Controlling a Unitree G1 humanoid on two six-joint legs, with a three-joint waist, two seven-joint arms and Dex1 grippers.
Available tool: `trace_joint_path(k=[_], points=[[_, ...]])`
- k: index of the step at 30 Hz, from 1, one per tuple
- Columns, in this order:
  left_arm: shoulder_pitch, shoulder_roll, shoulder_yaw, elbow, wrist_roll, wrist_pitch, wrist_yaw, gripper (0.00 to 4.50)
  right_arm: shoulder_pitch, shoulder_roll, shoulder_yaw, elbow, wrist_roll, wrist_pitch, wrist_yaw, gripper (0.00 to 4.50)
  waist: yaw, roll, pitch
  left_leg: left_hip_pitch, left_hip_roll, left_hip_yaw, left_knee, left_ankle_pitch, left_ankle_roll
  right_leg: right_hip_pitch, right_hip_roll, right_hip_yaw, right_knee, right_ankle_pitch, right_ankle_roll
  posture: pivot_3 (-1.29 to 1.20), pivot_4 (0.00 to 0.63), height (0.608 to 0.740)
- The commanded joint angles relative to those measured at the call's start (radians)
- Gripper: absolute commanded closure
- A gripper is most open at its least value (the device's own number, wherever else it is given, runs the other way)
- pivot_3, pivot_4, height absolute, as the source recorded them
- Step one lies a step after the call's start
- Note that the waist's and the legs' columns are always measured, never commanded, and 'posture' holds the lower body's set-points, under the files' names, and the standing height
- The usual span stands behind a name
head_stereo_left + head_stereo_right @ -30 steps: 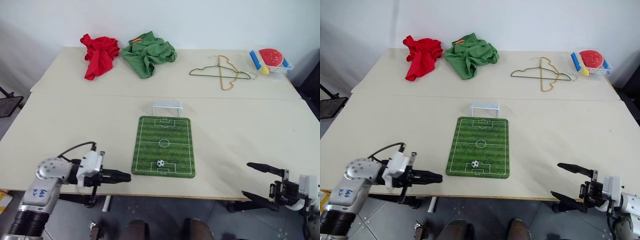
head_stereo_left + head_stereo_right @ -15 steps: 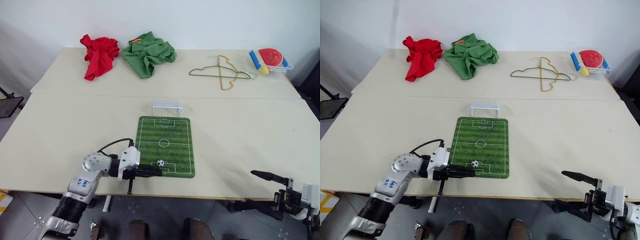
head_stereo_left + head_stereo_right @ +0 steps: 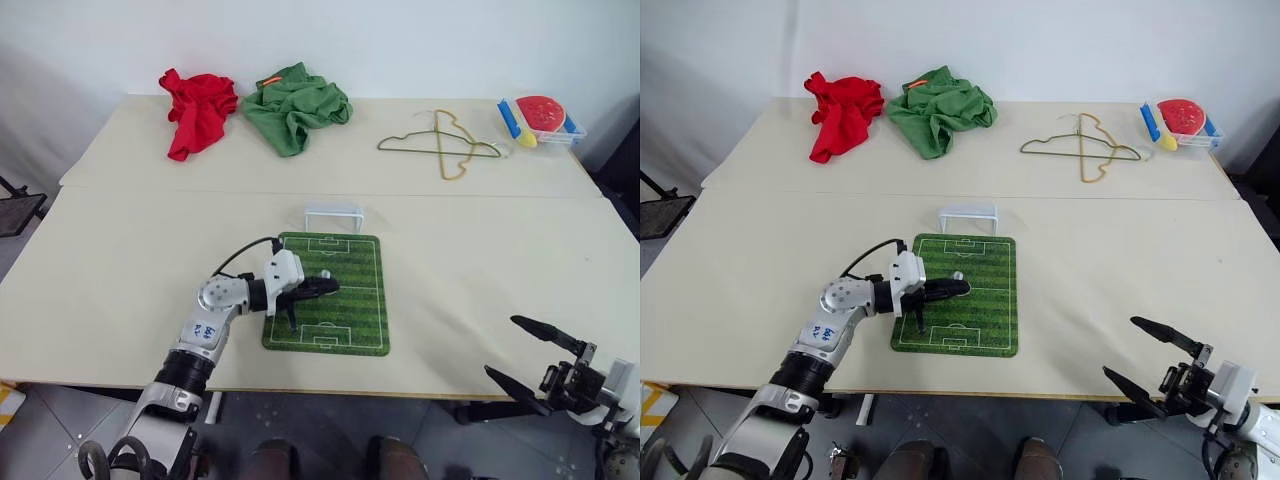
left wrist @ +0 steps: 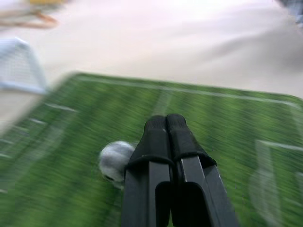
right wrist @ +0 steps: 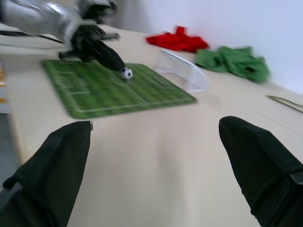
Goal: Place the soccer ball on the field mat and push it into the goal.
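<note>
Left wrist view is showing the left claw (image 4: 165, 124) with its two fingers pressed together, gripping nothing, their tips lying right beside the soccer ball (image 4: 115, 160), seemingly touching it.

From the head camera, the right claw (image 3: 532, 349) is hanging spread wide and empty at about 4 o'clock, off the tabletop's (image 3: 480, 270) near edge.

The ball is sitting on the field mat (image 3: 352, 318) near its centre circle, with the goal (image 3: 334, 214) standing just past the mat's far end, at 12 o'clock from the ball.

The ball is looking tiny, light, hard and round, so it is probably rolling at the least nudge. Pinching it is not needed; a gentle shove on its near side, in line with the goal, should be serving best.

Some small blue writing on the left forearm is too small to read.
</note>
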Motion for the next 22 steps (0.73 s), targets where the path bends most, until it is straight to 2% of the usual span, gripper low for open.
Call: trace_joint_path(k=[1, 4, 6, 13, 18, 22], points=[[0.009, 0.033, 0.076, -0.066, -0.128, -0.026, -0.107, 4.47, -0.014, 0.039, -0.008, -0.138, -0.08, 0.055, -0.171, 0.0, -0.003, 0.0, 0.0, -0.001, 0.0, 0.001, 0.0, 0.0, 0.0, -0.001, 0.0, 0.001, 0.001, 0.0, 0.0, 0.0, 0.15, 0.74], [0.048, 0.126, 0.135, -0.123, -0.19, 0.006, -0.186, 4.47, -0.01, 0.044, -0.011, -0.191, -0.099, 0.097, -0.202, 0.0, -0.003, 0.0, 0.0, -0.001, 0.001, 0.001, 0.0, 0.0, 0.0, -0.003, 0.0, 0.001, 0.001, 0.0, 0.0, 0.0, 0.15, 0.74], [0.086, 0.225, 0.189, -0.171, -0.225, 0.063, -0.221, 4.47, -0.012, 0.038, -0.011, -0.213, -0.1, 0.125, -0.203, 0.0, -0.005, 0.0, 0.0, -0.001, 0.001, 0.001, 0.0, 0.0, 0.0, -0.003, 0.001, 0.001, 0.001, 0.0, 0.0, 0.0, 0.15, 0.74], [0.261, 0.458, 0.362, -0.225, -0.25, 0.111, -0.242, 4.47, -0.056, -0.001, -0.014, -0.226, -0.088, 0.208, -0.154, 0.0, -0.001, 0.002, 0.001, -0.001, 0.001, 0.0, 0.0, 0.0, 0.0, -0.002, 0.0, 0.002, 0.001, 0.0, 0.0, 0.0, 0.15, 0.74], [0.53, 0.526, 0.531, -0.3, -0.227, 0.057, -0.193, 4.47, -0.049, -0.092, 0.002, -0.272, -0.041, 0.325, -0.006, 0.0, -0.004, 0.003, 0.002, -0.001, 0.001, 0.001, -0.002, -0.001, 0.001, -0.004, 0.0, 0.002, 0.001, 0.0, -0.001, 0.0, 0.15, 0.74], [0.679, 0.513, 0.63, -0.268, -0.221, 0.003, -0.151, 4.47, -0.072, -0.131, -0.004, -0.248, -0.045, 0.359, 0.052, 0.0, -0.005, 0.002, 0.002, -0.001, 0.002, 0.002, -0.001, -0.002, 0.001, -0.004, 0.001, 0.002, 0.0, 0.0, -0.001, 0.0, 0.15, 0.74]])
